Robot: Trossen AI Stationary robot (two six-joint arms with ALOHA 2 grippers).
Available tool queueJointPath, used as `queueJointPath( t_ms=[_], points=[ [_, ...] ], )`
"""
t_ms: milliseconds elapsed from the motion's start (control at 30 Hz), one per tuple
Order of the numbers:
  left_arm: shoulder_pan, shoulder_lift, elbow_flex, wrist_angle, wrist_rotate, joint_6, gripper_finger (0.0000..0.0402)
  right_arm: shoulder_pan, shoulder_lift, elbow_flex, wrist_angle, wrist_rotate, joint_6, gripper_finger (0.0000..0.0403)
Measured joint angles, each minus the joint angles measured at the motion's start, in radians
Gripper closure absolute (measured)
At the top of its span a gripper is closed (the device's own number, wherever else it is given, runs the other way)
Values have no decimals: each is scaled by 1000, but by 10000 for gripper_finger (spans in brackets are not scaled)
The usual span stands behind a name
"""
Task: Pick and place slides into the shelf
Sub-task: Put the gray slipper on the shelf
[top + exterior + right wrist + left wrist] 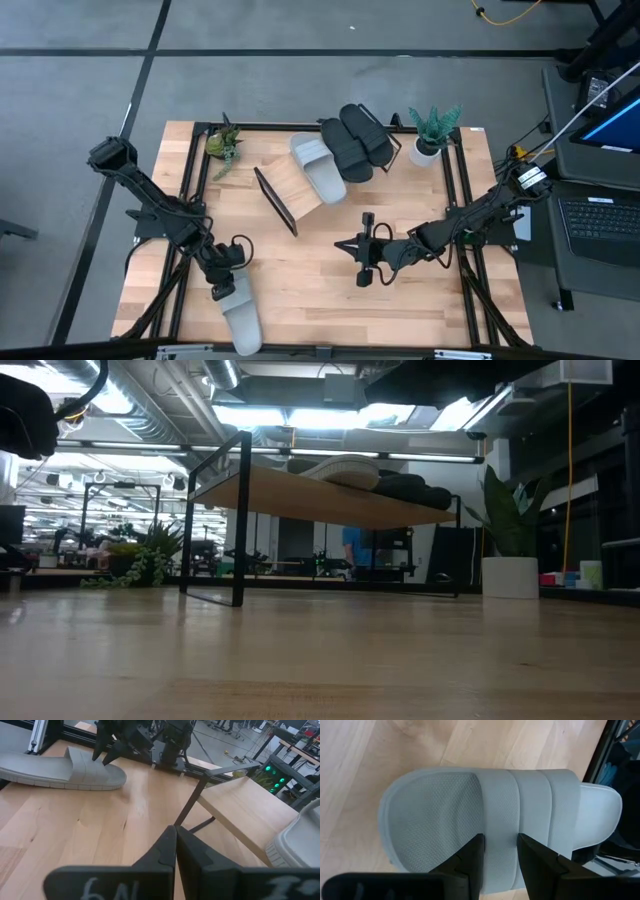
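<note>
Looking down from the high view, we see the wooden table (pixel 330 290) filling most of the scene, with the shelf (pixel 290 195) standing toward its far side, its light board tilted on a thin black wire frame. Three of the slides already lie on that board: two black slides (pixel 357 140) side by side at the end nearer the white-potted plant (pixel 430 135), and a light grey slide (pixel 320 168) just beside them. In the low view we see the same board from table height, the grey slide's sole and the dark pair resting on its top.

We find the fourth sandal, the second grey slide (pixel 240 315), lying flat at the near edge of the table on the left side, well apart from the shelf. We see the left gripper (pixel 222 288) poised right at its strap end; in the left wrist view its two dark fingers (pixel 470 860) stand parted over the wide ribbed strap, and we cannot tell whether they touch it.

We see the right gripper (pixel 365 262) near the middle of the table, its fingers pressed together and holding nothing, as the right wrist view confirms.

We also note a small trailing plant (pixel 222 142) at the far left corner.
</note>
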Motion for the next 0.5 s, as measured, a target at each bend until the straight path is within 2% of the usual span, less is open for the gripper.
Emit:
queueJointPath(
  t_ms=[500],
  points=[
    [0,0,0,19,14,0,292,2,0,0,0,-1,26,389]
  ],
)
